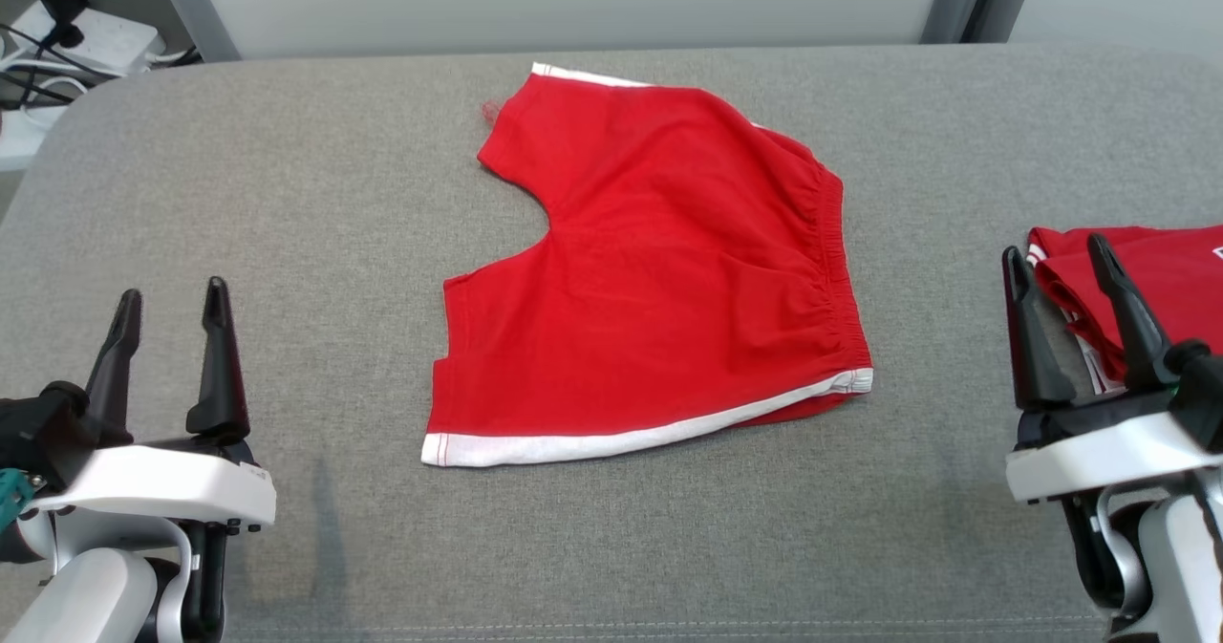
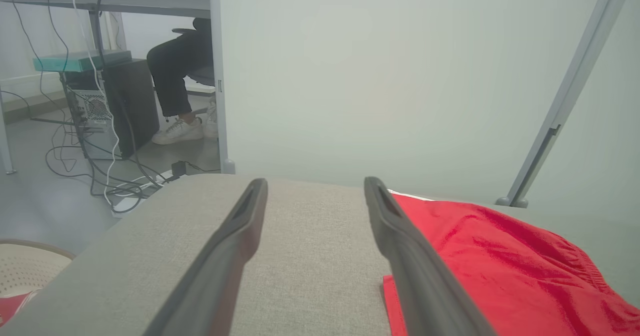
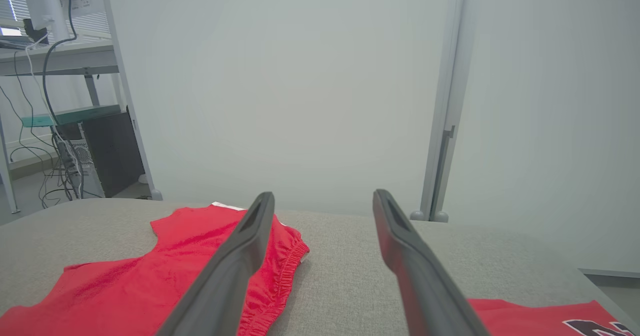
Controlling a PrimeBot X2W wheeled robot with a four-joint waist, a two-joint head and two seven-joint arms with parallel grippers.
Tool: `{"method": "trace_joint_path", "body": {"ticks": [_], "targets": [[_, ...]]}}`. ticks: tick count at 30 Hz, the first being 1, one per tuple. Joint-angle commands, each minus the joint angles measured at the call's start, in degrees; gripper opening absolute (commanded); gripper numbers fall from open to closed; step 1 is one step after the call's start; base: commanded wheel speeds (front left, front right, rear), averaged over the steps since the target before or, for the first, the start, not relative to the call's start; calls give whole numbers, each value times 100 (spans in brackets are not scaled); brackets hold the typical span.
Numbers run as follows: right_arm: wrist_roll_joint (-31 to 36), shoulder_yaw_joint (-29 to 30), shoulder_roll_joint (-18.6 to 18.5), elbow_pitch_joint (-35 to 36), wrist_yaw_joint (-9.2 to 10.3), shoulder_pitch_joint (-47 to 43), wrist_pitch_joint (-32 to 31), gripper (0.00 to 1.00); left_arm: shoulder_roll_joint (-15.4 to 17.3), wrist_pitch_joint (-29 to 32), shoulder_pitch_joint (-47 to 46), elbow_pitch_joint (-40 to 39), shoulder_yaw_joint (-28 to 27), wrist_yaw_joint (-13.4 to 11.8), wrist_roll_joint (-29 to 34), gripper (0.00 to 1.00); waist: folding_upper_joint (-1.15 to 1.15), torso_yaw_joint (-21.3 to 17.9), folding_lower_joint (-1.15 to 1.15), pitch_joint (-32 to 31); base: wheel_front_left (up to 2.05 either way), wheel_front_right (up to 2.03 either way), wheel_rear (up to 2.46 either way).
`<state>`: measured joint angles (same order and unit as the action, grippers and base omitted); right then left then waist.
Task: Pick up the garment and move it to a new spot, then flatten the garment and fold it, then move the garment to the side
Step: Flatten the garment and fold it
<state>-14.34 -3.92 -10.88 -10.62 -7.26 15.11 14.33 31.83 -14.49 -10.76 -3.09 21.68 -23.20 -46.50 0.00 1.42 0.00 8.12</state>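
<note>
Head view takes in the grey table first. At its middle lies the garment, a pair of red shorts with white trim, spread out with the gathered waistband toward the robot's right and both legs toward its left. It lies mostly flat, though the far leg is a little rumpled and the under layer peeks out below the white band at the near right corner. At the table's right edge lies a second red garment, folded, well apart from the shorts.

The left jaws stand open and empty at the lower left, clear of the cloth. The right jaws, likewise open and empty, sit at the lower right near the folded piece.

By the look of it, the move to a new spot is done, flattening is nearly done, and the fold is not yet begun. The next move calls for both arms to reach in, pinch the near white-banded edge at its two corners and lift the thin cloth cleanly. They would then carry it over to the far edge without dragging the layer beneath.
</note>
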Motion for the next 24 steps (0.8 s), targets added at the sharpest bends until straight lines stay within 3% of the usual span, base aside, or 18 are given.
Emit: {"method": "trace_joint_path", "body": {"ticks": [1,7,14,20,24], "targets": [[194,-15,22,278,-23,-101,66,100,124,-50,-201,71,-352,48,199,100,0,11,0,-100,0,0,0],[1207,163,246,347,-23,-540,66,100,-378,-50,-50,699,-622,723,932,100,0,56,0,-366,0,0,0],[1242,208,449,123,-23,-966,66,100,-807,-51,305,997,-905,1401,1555,100,0,75,0,-621,0,0,0],[1026,163,532,56,-23,-1285,66,100,-1178,-51,673,1102,-1067,1735,1903,100,0,51,0,-813,0,0,0],[883,90,549,121,-23,-1383,66,100,-1342,-51,830,1153,-1153,1828,2002,100,0,24,0,-893,0,0,0]]}}
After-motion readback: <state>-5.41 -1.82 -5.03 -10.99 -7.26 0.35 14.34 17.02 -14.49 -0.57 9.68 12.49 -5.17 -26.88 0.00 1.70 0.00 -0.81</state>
